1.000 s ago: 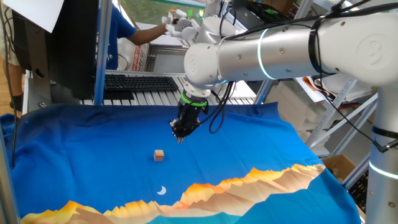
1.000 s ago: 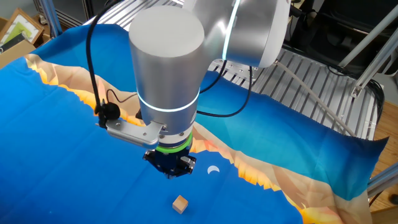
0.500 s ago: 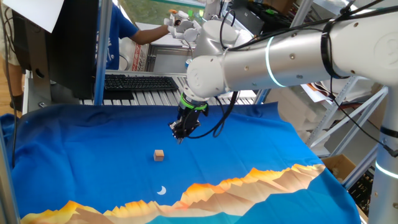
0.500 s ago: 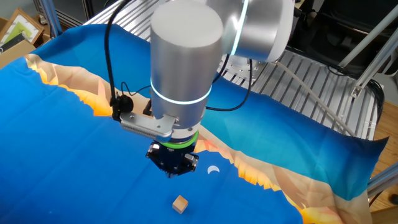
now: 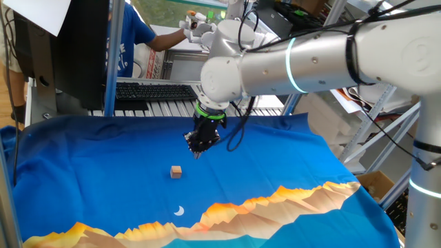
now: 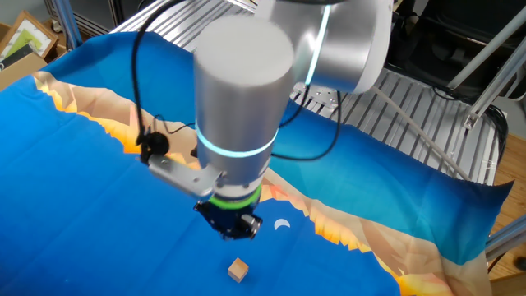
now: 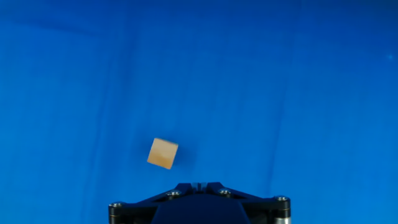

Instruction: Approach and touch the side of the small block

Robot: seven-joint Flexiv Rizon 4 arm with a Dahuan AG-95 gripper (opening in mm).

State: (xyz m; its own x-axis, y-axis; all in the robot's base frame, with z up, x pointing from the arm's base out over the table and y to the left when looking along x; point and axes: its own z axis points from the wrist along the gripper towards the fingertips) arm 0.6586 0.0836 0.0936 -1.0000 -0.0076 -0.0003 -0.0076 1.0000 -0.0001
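The small block (image 5: pixel 176 171) is a tiny light-brown wooden cube on the blue cloth. It also shows in the other fixed view (image 6: pixel 238 269) and in the hand view (image 7: pixel 163 153). My black gripper (image 5: pixel 198 154) hangs above the cloth, up and to the right of the block, not touching it. In the other fixed view the gripper (image 6: pixel 236 235) is above the block with a gap between them. Its fingers look closed together with nothing held. In the hand view the gripper (image 7: pixel 198 185) tip sits at the bottom edge, the block just above left of it.
A white crescent mark (image 5: pixel 179 211) lies on the cloth near the orange mountain print (image 5: pixel 275 200). A keyboard (image 5: pixel 155 91) and metal rack stand behind the table. A person in blue (image 5: pixel 134 38) is at the back. A cardboard box (image 6: pixel 20 41) sits beside the table.
The gripper has shifted slightly left toward the block and the arm's wrist has rotated. The block has not moved.
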